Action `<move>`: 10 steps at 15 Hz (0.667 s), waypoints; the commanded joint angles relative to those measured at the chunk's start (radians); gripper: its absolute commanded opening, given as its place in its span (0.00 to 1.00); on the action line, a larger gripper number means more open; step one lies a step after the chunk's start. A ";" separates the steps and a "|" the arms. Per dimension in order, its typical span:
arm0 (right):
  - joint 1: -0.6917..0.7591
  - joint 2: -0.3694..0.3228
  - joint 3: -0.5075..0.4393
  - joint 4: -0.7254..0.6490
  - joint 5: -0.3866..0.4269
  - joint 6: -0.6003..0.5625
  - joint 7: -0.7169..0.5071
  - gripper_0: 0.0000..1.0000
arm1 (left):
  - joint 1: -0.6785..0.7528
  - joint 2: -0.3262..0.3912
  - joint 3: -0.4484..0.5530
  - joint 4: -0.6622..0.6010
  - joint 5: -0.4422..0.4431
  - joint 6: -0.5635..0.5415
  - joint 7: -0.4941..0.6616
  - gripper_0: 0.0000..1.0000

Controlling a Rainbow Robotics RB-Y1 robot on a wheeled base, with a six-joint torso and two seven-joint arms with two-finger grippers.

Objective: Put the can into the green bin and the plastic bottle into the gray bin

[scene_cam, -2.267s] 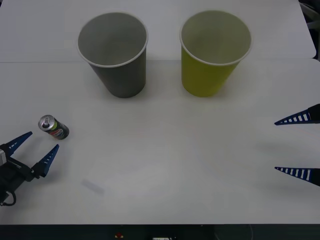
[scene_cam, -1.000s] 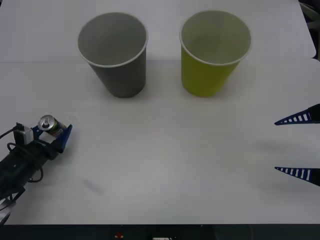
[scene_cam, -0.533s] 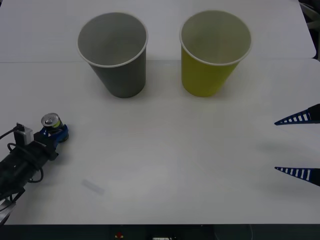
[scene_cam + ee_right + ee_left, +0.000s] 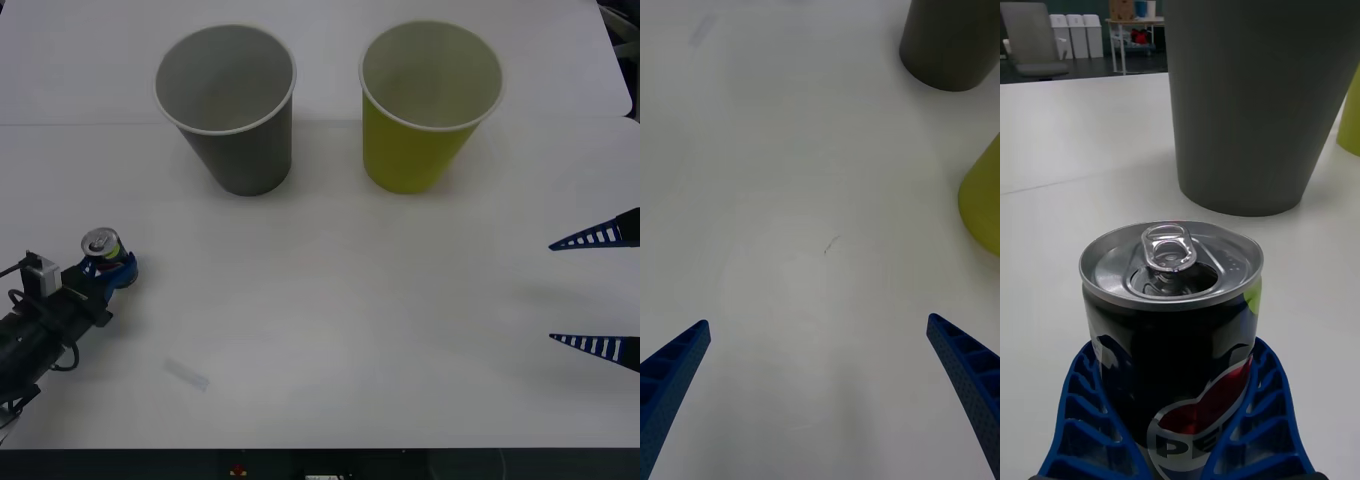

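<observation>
The tiny dark can (image 4: 100, 246) stands upright at the table's left side, its silver pull-tab top (image 4: 1171, 255) facing up. My left gripper (image 4: 108, 268) is shut on the can (image 4: 1172, 360), blue fingers (image 4: 1082, 405) hugging both its sides. At the back stand the gray bin (image 4: 228, 105) and, to its right, the yellow-green bin (image 4: 428, 105), both upright with pale insides. The gray bin (image 4: 1255, 97) rises just beyond the can. My right gripper (image 4: 596, 292) hovers open at the table's right edge, nothing between its fingers (image 4: 670, 375). The plastic bottle is out of view.
A faint smudge (image 4: 187, 375) marks the white table (image 4: 340, 330) near the front left. The table's front edge runs along the bottom of the front view. Both bins show from the right wrist view, gray (image 4: 951, 45) and green (image 4: 983, 202).
My left gripper reached the standing can, closed its fingers around it, and the can still stands upright in the grip. It has shifted slightly left. The right arm has stayed still.
</observation>
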 commanded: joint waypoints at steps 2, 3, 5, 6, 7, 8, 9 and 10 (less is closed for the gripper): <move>0.000 0.000 0.000 0.000 0.000 0.000 0.000 1.00 | 0.083 0.025 0.120 -0.138 -0.248 0.000 0.226 0.00; 0.000 0.000 0.000 0.000 0.000 0.000 0.000 1.00 | 0.106 0.033 0.149 -0.181 -0.308 0.000 0.282 0.00; 0.000 0.000 0.000 0.000 0.000 0.000 0.000 1.00 | 0.160 0.045 0.215 -0.281 -0.452 0.001 0.441 0.00; 0.000 0.000 0.000 0.000 0.000 0.000 0.000 1.00 | 0.181 0.046 0.241 -0.325 -0.514 0.001 0.510 0.00; 0.000 0.000 0.000 0.000 0.000 0.000 0.000 1.00 | 0.206 0.048 0.282 -0.388 -0.606 0.003 0.619 0.00; 0.000 0.000 0.000 0.000 0.000 0.000 0.000 1.00 | 0.226 0.046 0.310 -0.434 -0.673 0.003 0.691 0.00; 0.000 0.000 0.000 0.000 0.000 0.000 0.000 1.00 | 0.243 0.048 0.338 -0.480 -0.734 0.003 0.765 0.00; 0.000 0.000 0.000 0.000 0.000 0.000 0.000 1.00 | 0.267 0.046 0.376 -0.545 -0.816 0.003 0.857 0.00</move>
